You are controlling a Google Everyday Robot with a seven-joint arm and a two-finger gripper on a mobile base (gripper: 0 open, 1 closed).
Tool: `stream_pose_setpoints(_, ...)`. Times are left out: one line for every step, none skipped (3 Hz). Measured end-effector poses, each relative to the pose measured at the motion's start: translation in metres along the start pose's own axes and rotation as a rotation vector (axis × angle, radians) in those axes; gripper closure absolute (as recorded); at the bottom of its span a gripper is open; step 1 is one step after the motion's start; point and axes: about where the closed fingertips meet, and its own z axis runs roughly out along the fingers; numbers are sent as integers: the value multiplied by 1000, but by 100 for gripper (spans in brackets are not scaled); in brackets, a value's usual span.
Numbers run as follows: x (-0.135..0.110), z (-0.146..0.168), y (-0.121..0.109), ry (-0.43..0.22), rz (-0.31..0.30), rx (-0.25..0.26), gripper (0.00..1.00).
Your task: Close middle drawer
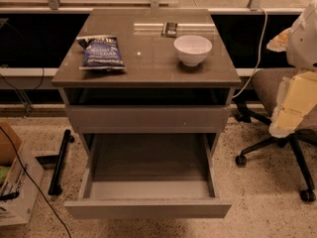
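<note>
Middle drawer [148,170] of the grey-brown cabinet [148,76] stands pulled far out toward the camera. Its flat handleless front is near the bottom edge of the view and its plain box interior is open to sight. It lies below and well to the left of the gripper [293,105] as the camera sees it, and the two are apart. The gripper shows as a pale yellowish shape at the right edge, in front of an office chair [270,86], with the white arm [304,33] above it; whether it is wide or narrow I cannot tell. Just above the open drawer, the top drawer [148,118] shows its flat front, set well back. On the cabinet's top, left of the gripper and higher in the view, a white bowl [192,49] sits nearest, a small dark object [170,29] lies behind it, and a blue snack bag [101,52] lies farther left. A cardboard box [12,182] and a black bar [60,160] rest on the speckled floor, far left of the gripper.
</note>
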Motion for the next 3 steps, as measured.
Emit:
stream_pose_setpoints(0,0,0,0,0,0,0)
stream_pose_setpoints(-5,11,5,26,-37,-7,19)
stream_pose_setpoints(-4,35,20,17,-76,-27,42)
